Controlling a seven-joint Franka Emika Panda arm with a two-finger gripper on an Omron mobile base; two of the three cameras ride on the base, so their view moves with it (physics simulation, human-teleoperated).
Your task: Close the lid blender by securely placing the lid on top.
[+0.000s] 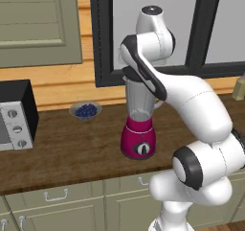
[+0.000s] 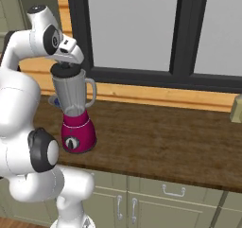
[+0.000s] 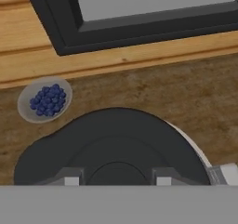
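Partly hidden lid [image 3: 116,144] (under arm), fingers [image 3: 114,179] apart, blender [image 2: 75,113] jar

A home kitchen is showing here: a wooden counter [image 1: 72,148] is running across mid-frame over green cabinets [image 1: 57,208], a microwave [image 1: 16,115] is sitting at far left, with a blueberry bowl [image 1: 85,110], a blender [image 1: 139,124] and a dark-framed window [image 2: 142,33] above.

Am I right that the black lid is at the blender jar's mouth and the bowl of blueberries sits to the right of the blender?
Not quite: the bowl of blueberries sits left of the blender, as the left base view shows. The lid is at the jar's mouth.
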